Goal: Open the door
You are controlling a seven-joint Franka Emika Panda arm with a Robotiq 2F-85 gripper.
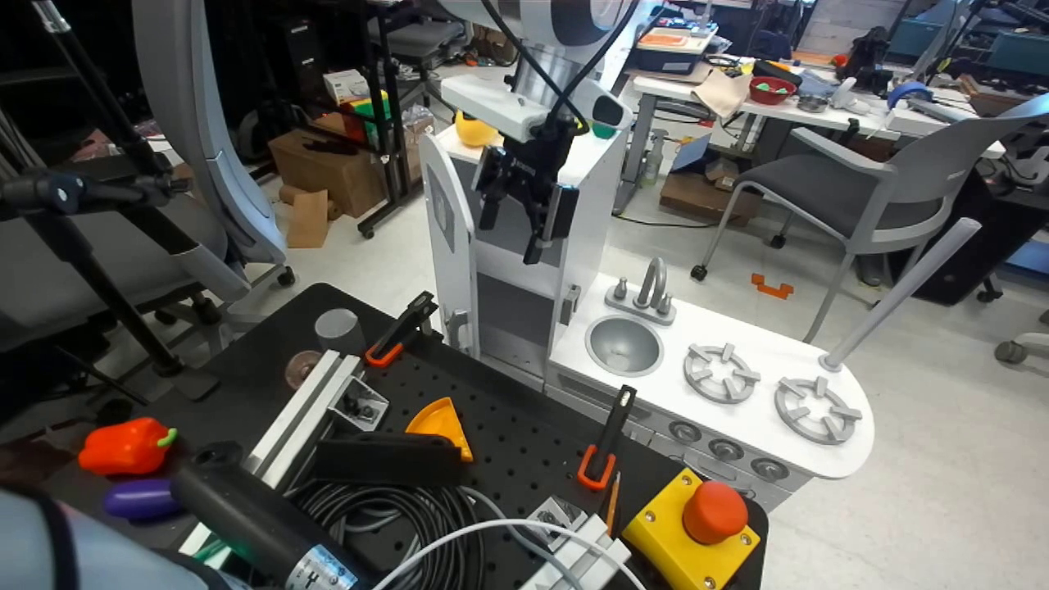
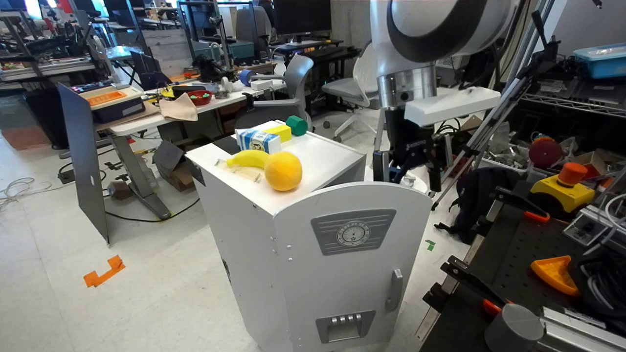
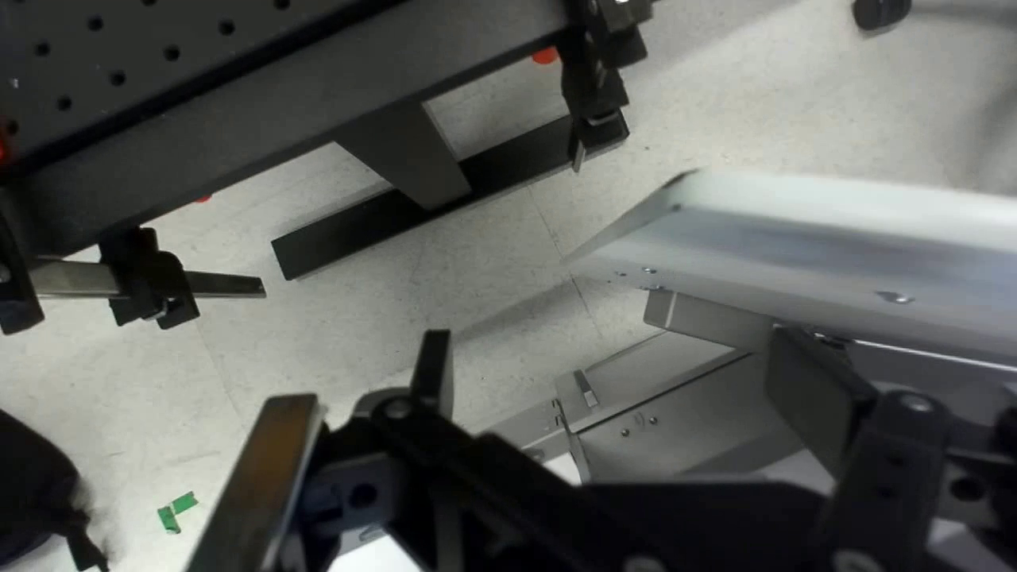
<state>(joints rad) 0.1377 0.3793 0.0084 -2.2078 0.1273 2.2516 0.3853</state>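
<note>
The door point(image 1: 452, 238) is the tall light-grey front panel of the toy kitchen's tower. It stands swung out, and the shelved inside of the tower shows beside it. In an exterior view the door's outer face point(image 2: 352, 274) shows a dial inset and a grey handle point(image 2: 395, 289). In the wrist view I take the pale panel with small bolts point(image 3: 794, 246) as the door. My gripper point(image 1: 512, 233) is open with nothing between its fingers. It points down beside the door's inner side, and its fingertips are partly hidden behind the door's top point(image 2: 406, 176). I cannot tell whether it touches the door.
The tower top point(image 2: 323, 151) carries toy food. A low white counter point(image 1: 688, 328) with sink and burners adjoins the tower. A black perforated table point(image 1: 508, 426) with clamps point(image 1: 401, 328) stands close in front. A red emergency button point(image 1: 715, 512) sits on it.
</note>
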